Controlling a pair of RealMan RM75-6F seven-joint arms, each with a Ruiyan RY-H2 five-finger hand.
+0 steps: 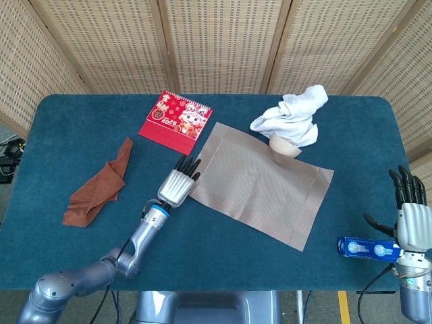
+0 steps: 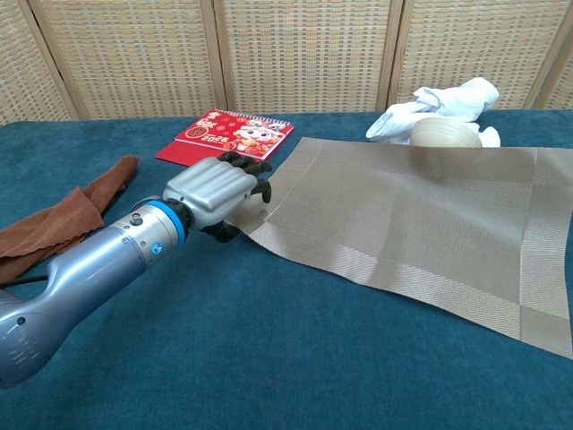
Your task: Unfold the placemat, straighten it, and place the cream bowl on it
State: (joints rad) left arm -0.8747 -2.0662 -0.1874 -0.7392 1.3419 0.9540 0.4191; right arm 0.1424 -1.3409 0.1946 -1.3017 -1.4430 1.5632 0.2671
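Note:
The tan placemat (image 1: 260,182) lies unfolded and flat, skewed across the middle of the blue table (image 1: 67,135); the chest view shows the placemat (image 2: 421,215) too. At its far edge the cream bowl (image 1: 286,145) is tipped, in front of a white cloth, and the bowl (image 2: 445,134) peeks over the mat. My left hand (image 1: 177,185) has reached the mat's left corner. Its fingers (image 2: 251,170) lie over that corner and hide it, and the mat is not lifted. My right hand (image 1: 410,209) stands at the table's right edge with its fingers spread, holding nothing.
A red calendar (image 1: 175,121) lies behind the left hand. A brown cloth (image 1: 100,185) is crumpled at the left. The white cloth (image 1: 290,116) is heaped behind the bowl. A blue packet (image 1: 368,248) lies beside the right hand near the front edge.

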